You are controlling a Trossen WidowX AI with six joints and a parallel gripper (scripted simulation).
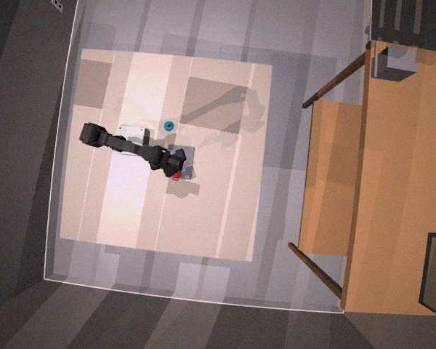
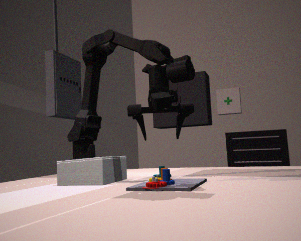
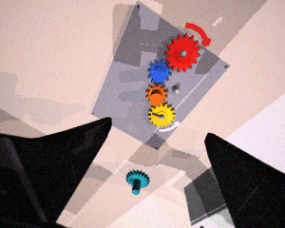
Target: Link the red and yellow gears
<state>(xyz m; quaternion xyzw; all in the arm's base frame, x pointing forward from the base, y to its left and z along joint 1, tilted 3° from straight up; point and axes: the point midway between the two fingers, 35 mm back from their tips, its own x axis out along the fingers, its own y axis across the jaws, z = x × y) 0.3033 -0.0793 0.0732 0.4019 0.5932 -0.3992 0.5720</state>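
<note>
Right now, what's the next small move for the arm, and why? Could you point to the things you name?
Probably ease the open jaws (image 2: 161,139) sideways off the grey board (image 2: 197,181) (image 3: 116,95), nothing more. Blue (image 3: 160,72) and orange (image 3: 157,94) gears appear to link red (image 3: 182,53) to yellow (image 3: 163,113); two intermediates should turn yellow counter-clockwise. The jaws hold nothing and hang above the board.

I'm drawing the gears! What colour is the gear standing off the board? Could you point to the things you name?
Teal (image 1: 168,126) (image 3: 137,180), best seen in the wrist view.

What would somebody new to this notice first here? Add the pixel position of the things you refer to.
Probably the black arm (image 1: 126,144) (image 2: 95,78), arching over the grey board (image 1: 188,158) (image 2: 189,184) (image 3: 119,95) with its gripper (image 2: 161,139) (image 3: 157,128) wide open. Next, the bright red gear (image 1: 176,176) (image 2: 155,184) (image 3: 177,59) at one end of a colourful row, and a teal gear (image 1: 168,126) (image 3: 138,180) off the board.
</note>
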